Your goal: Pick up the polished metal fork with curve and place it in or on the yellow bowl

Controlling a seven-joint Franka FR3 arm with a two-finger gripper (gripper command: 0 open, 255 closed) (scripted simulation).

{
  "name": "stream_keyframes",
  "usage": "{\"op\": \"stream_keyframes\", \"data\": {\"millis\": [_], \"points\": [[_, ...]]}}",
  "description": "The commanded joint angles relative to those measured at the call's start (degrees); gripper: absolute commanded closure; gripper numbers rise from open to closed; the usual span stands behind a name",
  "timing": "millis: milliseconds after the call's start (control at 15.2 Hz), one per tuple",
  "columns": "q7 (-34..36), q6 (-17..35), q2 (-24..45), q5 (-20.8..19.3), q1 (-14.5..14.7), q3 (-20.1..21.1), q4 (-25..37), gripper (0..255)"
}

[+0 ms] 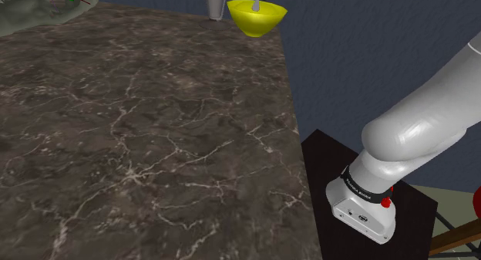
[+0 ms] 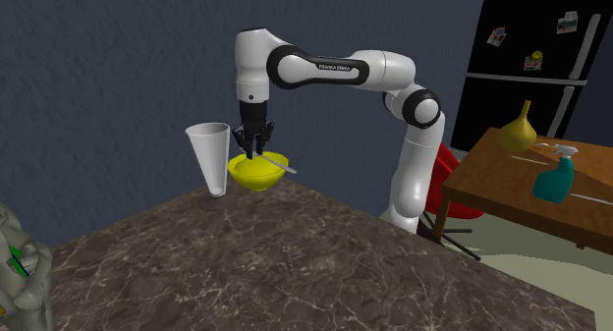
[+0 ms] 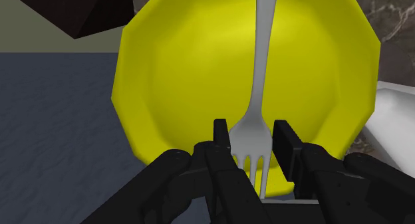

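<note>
My gripper [image 3: 251, 135] is narrowed onto the fork [image 3: 261, 70], one finger pressed to each side of its head just above the tines. The tine tips run down behind my knuckles and are partly lost. The handle stretches away from me across the yellow bowl [image 3: 186, 90], and its end is cut off at the picture's edge. The bowl sits directly beneath my fingers on the dark marble counter [image 2: 295, 270], its near rim hidden by my hand. In the second exterior view the handle slants down and out past the bowl's rim. A pale tapered cup [image 2: 211, 157] stands just beside the bowl.
</note>
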Motion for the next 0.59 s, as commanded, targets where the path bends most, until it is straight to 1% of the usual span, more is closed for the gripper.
{"op": "stream_keyframes", "data": {"millis": [0, 132, 198, 528], "points": [[-0.01, 0.03, -0.02, 0.01, 0.00, 0.00, -0.04, 255], [0.00, 0.01, -0.01, 0.00, 0.00, 0.00, -0.02, 255], [0.00, 0.01, -0.01, 0.00, 0.00, 0.00, -0.02, 0], [0.00, 0.01, -0.01, 0.00, 0.00, 0.00, -0.02, 0]]}}
